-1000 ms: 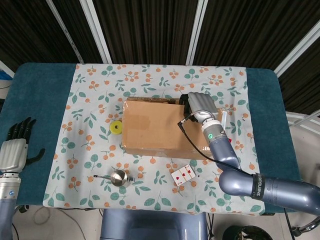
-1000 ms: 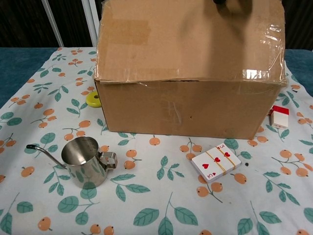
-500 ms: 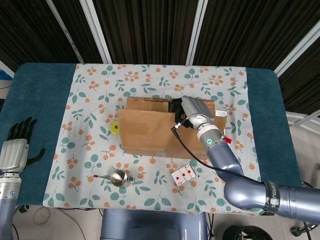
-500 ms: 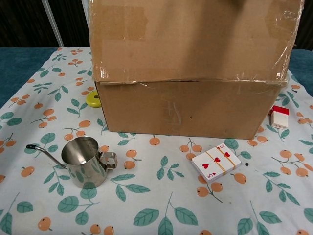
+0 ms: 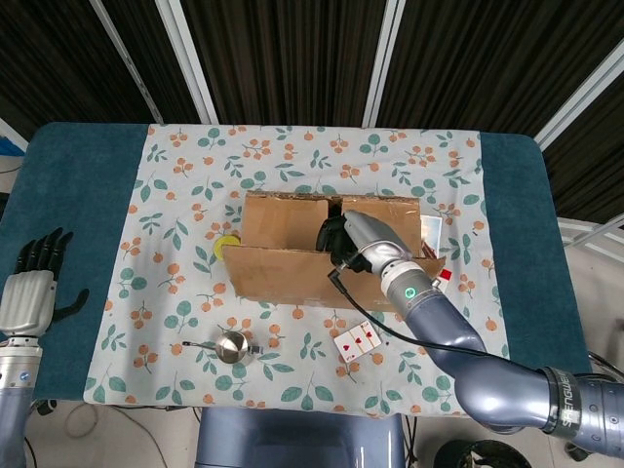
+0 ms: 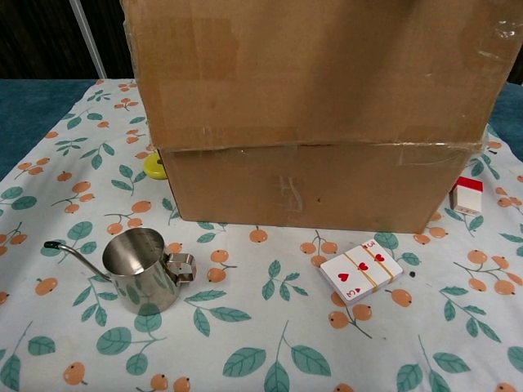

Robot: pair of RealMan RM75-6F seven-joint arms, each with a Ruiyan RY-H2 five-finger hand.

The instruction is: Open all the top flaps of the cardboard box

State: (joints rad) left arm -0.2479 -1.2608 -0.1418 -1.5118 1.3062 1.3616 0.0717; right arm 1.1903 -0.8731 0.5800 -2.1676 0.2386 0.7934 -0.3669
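Nearest the robot, short of its right hand (image 5: 343, 239), a bright steel pitcher (image 6: 143, 269) with a thin curved spout stands on the leaf-and-orange printed tablecloth (image 6: 270, 359), and a banded pack of playing cards (image 6: 360, 270) lies under the right forearm's line. Far off at the table's left edge, the left hand (image 5: 32, 283) hangs with fingers spread, holding nothing.

At the right hand itself sits the cardboard box (image 6: 310, 188), plain brown corrugated board with glossy tape along its seams. The near flap (image 5: 278, 275) is lifted and tips toward the robot; the hand's dark fingers curl over its top edge by the box's middle, apparently gripping it, though the contact is partly hidden. Just beside the hand to the right, a small red-and-white carton (image 6: 467, 194) rests on the cloth; to its left, a yellow disc (image 6: 155, 167) peeks from behind the box corner.

Beyond the hand, two inner flaps (image 5: 292, 213) seem to lie flat across the opening. By my reading, one flap is partway open and needs folding fully down; the others remain.
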